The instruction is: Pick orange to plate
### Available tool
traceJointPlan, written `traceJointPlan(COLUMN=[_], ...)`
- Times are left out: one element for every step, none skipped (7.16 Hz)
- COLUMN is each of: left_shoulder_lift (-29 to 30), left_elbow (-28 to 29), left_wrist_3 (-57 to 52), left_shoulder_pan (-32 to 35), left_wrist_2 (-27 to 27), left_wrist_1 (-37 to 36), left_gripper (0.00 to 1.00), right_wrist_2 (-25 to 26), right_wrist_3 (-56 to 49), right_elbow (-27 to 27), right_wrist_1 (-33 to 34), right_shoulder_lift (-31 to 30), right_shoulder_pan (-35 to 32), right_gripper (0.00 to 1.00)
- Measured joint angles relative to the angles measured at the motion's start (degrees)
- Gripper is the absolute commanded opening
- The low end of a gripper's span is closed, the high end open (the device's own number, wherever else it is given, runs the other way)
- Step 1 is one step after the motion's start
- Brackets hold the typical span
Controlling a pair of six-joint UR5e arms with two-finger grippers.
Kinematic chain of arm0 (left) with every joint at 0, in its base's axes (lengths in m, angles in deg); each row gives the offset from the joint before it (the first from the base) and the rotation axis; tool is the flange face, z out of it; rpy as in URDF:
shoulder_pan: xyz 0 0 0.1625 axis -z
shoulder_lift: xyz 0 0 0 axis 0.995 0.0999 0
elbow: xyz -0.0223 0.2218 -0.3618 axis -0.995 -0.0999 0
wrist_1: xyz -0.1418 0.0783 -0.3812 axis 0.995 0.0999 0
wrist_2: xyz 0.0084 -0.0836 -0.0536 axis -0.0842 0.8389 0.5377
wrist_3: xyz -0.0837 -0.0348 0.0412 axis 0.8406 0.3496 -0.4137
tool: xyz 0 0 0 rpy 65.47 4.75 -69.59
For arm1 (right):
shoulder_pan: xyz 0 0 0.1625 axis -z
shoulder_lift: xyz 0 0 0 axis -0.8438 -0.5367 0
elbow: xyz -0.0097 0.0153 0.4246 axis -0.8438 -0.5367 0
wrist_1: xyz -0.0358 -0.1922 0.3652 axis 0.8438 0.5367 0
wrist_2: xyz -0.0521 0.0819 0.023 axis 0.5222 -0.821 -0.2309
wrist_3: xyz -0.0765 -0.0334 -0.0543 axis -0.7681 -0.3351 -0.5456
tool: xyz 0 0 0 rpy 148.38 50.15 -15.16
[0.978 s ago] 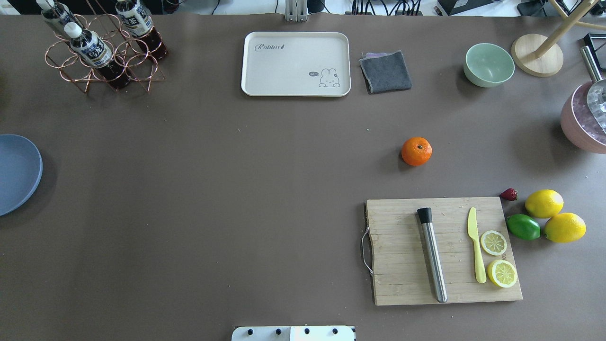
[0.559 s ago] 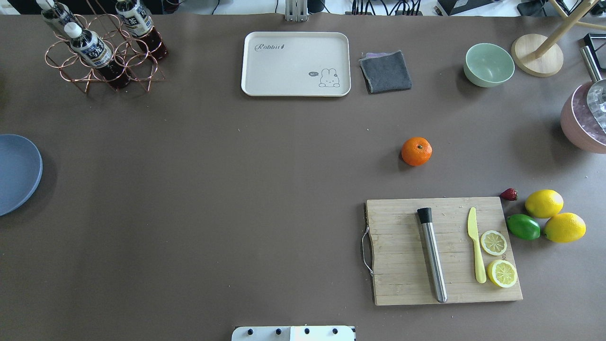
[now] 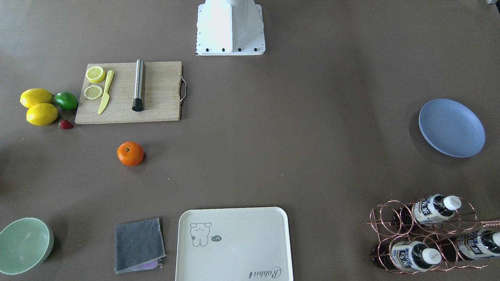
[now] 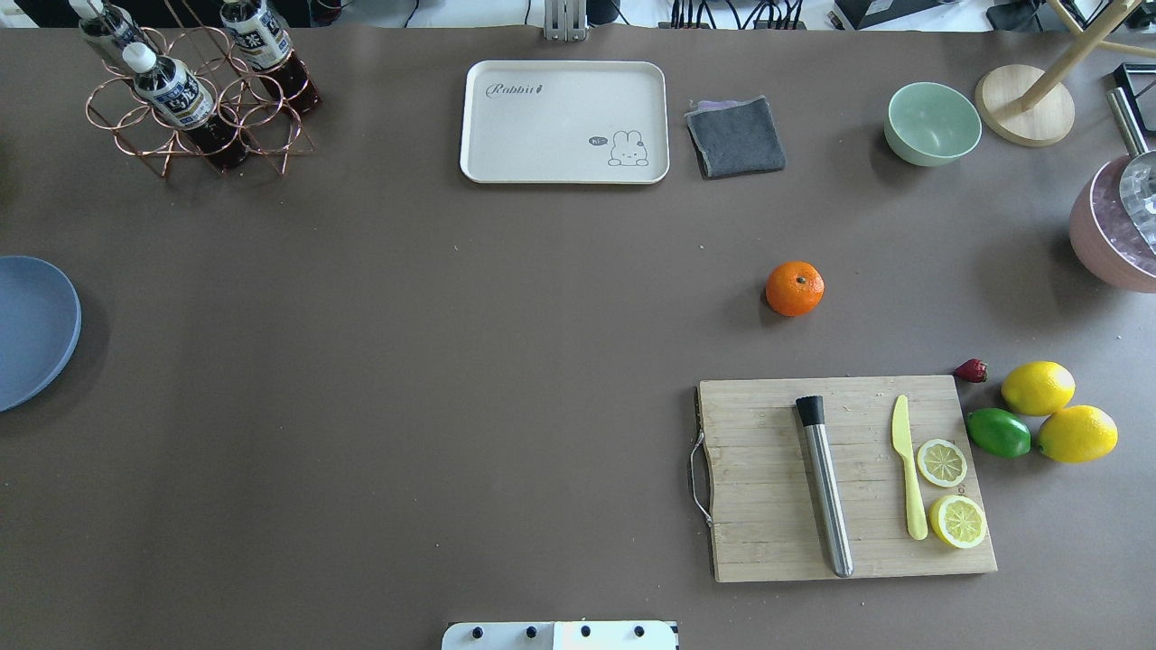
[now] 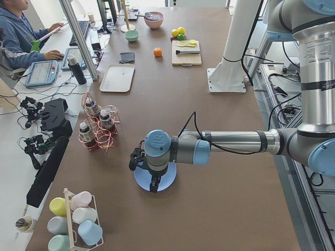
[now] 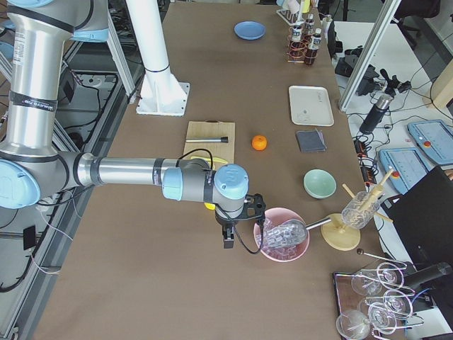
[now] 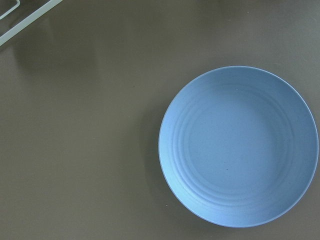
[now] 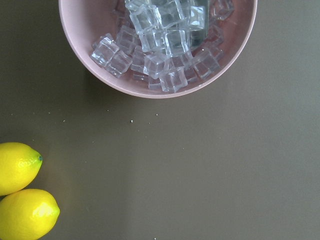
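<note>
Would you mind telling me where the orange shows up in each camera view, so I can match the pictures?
Front-facing: orange left of centre, below the cutting board.
Overhead: orange right of centre, above the cutting board.
Exterior left: orange near the top, left of the cutting board.
Exterior right: orange upper middle, right of the cutting board.
Left wrist: not in it.
Right wrist: not in it.
Shared landmark: the cutting board.

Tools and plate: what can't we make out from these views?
left tool: shows only in exterior left; open.
right tool: shows only in exterior right; open.
plate: cut by the overhead view's left edge; partly hidden under the left tool in exterior left.
ice bowl: cut by the overhead view's right edge.
</note>
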Motion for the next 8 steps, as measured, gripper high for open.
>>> traceJointPlan(left_shoulder_lift=[0.24,0.41,0.5,0.58,0.81,1.37,1.84,1.75], left_elbow=[-0.07,-0.48,-1.24,-2.12,-2.71,-2.76,-2.38,-2.05], left_wrist_3=[0.03,0.18,0.4,0.53,0.47,0.37,0.42,0.35], left_shoulder_pan=[0.04,0.18,0.38,0.53,0.6,0.65,0.68,0.76], left_wrist_2=[0.03,0.2,0.25,0.25,0.3,0.21,0.08,0.14], left_wrist_1=[0.08,0.21,0.17,0.11,0.22,1.59,3.94,5.98], left_gripper=[0.99,0.99,0.99,0.99,0.99,0.99,0.99,0.99], right_wrist_2=[-0.7,-2.63,-4.18,-4.67,-4.69,-4.64,-4.59,-4.56], right_wrist_3=[0.0,0.09,0.2,0.25,0.31,0.44,0.91,1.96], right_elbow=[0.14,0.25,0.28,0.45,0.67,0.97,1.26,1.6], right_wrist_1=[-0.73,-3.45,-6.76,-9.27,-10.82,-11.5,-11.7,-11.74], right_shoulder_lift=[0.03,-0.02,-0.08,0.01,0.32,0.73,1.2,1.67], right_shoulder_pan=[0.0,0.0,0.0,0.0,0.0,0.0,0.0,0.0], right_gripper=[1.0,1.0,1.0,1.0,1.0,1.0,1.0,1.0])
